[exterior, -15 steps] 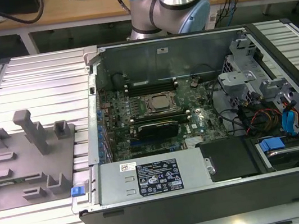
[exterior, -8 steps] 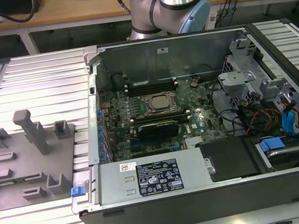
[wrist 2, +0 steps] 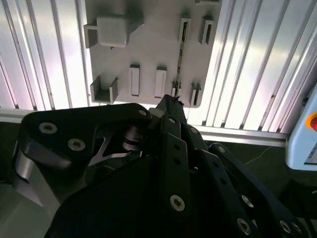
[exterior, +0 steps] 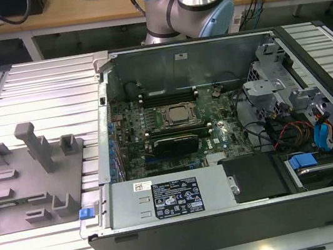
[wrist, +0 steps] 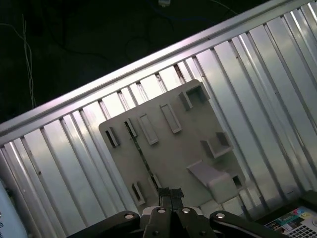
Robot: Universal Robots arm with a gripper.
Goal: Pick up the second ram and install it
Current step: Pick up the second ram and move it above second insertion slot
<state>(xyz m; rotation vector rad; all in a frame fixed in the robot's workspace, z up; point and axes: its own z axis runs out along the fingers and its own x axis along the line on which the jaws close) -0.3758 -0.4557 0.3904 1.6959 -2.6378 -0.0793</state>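
Note:
The second ram (wrist: pixel 140 152) shows in both wrist views as a thin dark strip standing on edge in the grey holder plate (wrist: pixel 183 144). In the second wrist view the ram (wrist 2: pixel 180 54) runs between the plate's small slotted posts. My gripper (wrist: pixel 171 193) hangs well above the plate, over one end of the strip, with its black fingertips (wrist 2: pixel 171 101) pressed together and nothing between them. In the exterior view the holder plate (exterior: pixel 11 181) lies on the ribbed table at the exterior view's left, beside the open computer case (exterior: pixel 232 222).
Inside the case are the motherboard with its silver CPU socket (exterior: pixel 176 116), black memory slots (exterior: pixel 167 91), a power supply (exterior: pixel 166 201) and cables and drive bays (exterior: pixel 307 134). A tall grey post (exterior: pixel 37 145) stands on the holder plate. The arm's base (exterior: pixel 188 1) is behind the case.

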